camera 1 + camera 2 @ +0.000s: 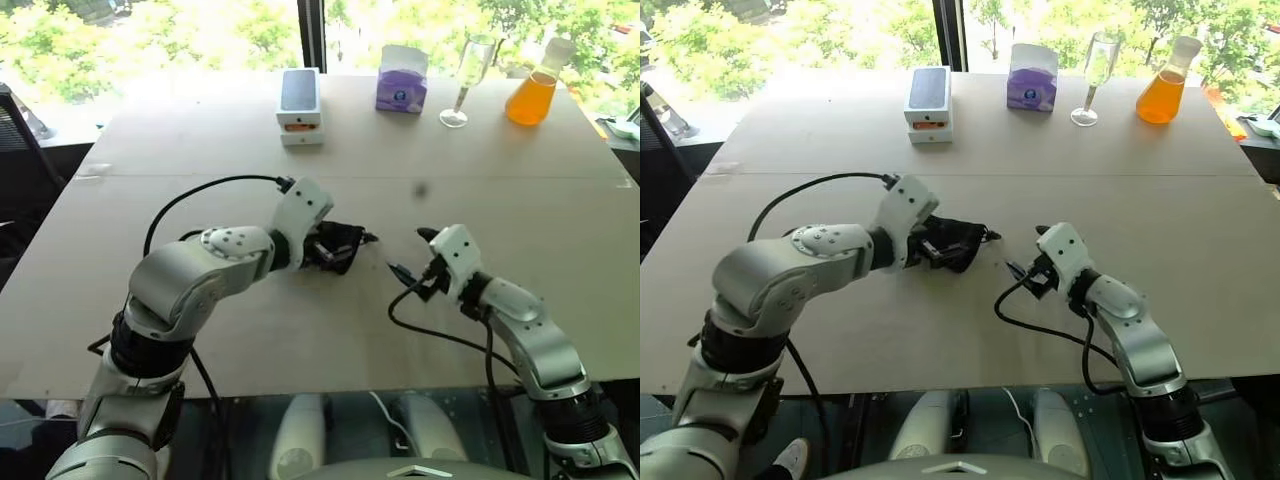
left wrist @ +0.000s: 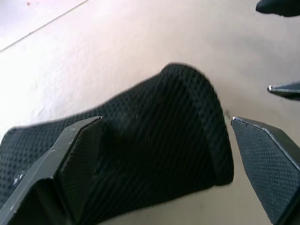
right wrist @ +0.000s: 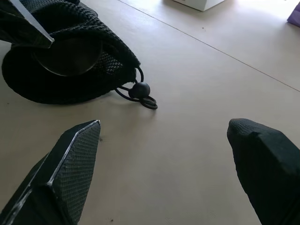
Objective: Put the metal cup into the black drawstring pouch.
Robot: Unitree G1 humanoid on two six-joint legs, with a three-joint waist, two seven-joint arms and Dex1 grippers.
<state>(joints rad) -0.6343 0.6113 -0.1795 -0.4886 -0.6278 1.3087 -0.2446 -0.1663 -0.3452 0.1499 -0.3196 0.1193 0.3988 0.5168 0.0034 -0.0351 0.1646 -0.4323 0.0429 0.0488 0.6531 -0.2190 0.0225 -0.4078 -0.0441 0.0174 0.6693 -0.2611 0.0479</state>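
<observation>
The soft black fabric drawstring pouch (image 3: 70, 61) lies on the pale wooden bench (image 1: 500, 210), the shiny metal cup (image 3: 70, 56) visible inside its mouth. The left hand (image 2: 168, 154) straddles the pouch, fingers apart. The right hand (image 3: 164, 164) hovers nearby, fingers spread, holding nothing.

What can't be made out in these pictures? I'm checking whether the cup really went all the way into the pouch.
- Cup: the right wrist view shows a round shape in the pouch mouth, dark and partly behind a finger of the left end effector; its depth inside is unclear.
- Pouch in the head views: partly hidden by the left end effector; the cup is too small to tell.
- Left wrist view: fabric covers whatever is inside.
- Right end effector: open, holding nothing.
</observation>
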